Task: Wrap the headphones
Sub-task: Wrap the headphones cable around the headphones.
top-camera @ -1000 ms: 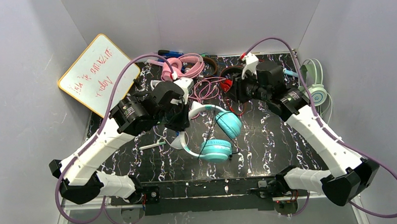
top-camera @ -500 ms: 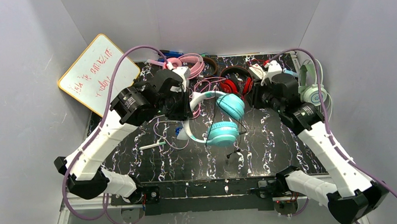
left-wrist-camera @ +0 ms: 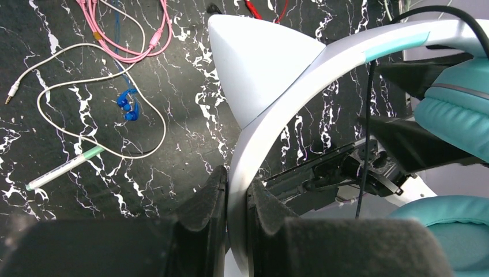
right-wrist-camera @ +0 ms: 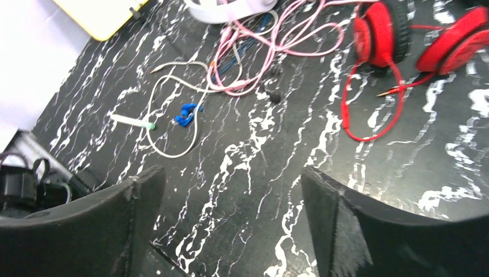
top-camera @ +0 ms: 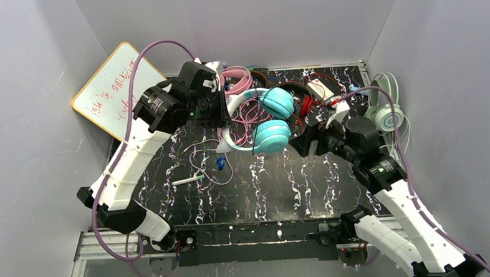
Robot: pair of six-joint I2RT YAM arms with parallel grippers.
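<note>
The teal headphones (top-camera: 272, 135), with a white cat-ear headband (left-wrist-camera: 277, 109), hang above the table's back middle. My left gripper (left-wrist-camera: 236, 193) is shut on that headband, which is pinched between both pads. A thin black cord (left-wrist-camera: 368, 127) drops from the headband past the teal cups (left-wrist-camera: 458, 115). My right gripper (right-wrist-camera: 230, 199) stands wide open over bare table, just right of the cups, with nothing between its fingers. Red headphones (right-wrist-camera: 383, 34) with a red cord (right-wrist-camera: 357, 112) lie at the back, pink headphones (top-camera: 238, 79) lie behind the left gripper, and mint green headphones (top-camera: 388, 115) lean at the right wall.
A whiteboard (top-camera: 109, 88) leans at the back left. Loose on the black marbled table (top-camera: 294, 186) lie a pink cable (right-wrist-camera: 271, 55), a white cable (right-wrist-camera: 151, 109), blue earbuds (right-wrist-camera: 185, 112) and a pen (right-wrist-camera: 131, 121). A small white box (top-camera: 320, 88) sits by the red headphones.
The left gripper has carried the teal headphones up and toward the back. The right gripper has opened wide and drawn back toward the near right.
</note>
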